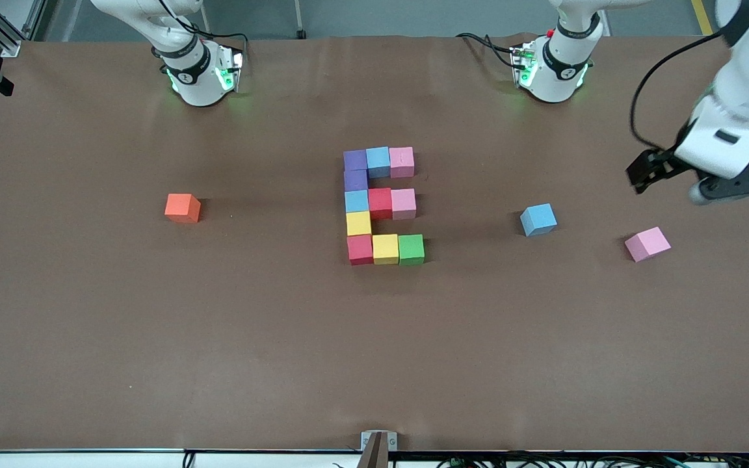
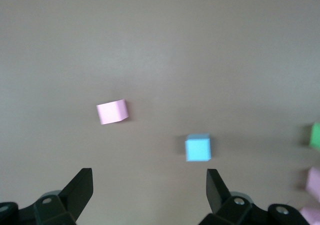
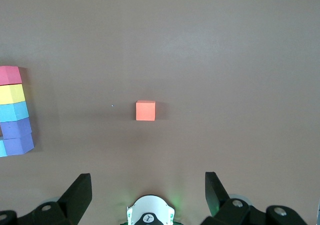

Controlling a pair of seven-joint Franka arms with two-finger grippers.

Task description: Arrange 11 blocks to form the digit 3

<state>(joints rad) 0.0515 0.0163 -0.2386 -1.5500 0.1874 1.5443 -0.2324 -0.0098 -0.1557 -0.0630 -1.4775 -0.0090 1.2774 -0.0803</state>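
Front view: the digit 3 [image 1: 382,207] sits mid-surface with all eleven blocks in place, so it looks finished. The left gripper [image 1: 642,174] hangs in the air toward the left arm's end, over bare surface near a spare pink cube [image 1: 647,244] — well apart from the figure.

Left wrist view: its fingers [image 2: 80,187] stand wide apart, empty, above a spare blue cube [image 2: 198,147].

Right wrist view: the right gripper [image 3: 147,187] waits, spread open and empty — only the orange cube [image 3: 145,110] lies ahead.

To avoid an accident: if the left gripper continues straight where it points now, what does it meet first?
Probably bare table. The open left gripper points between the loose pink cube and loose light blue cube; depth is unclear.
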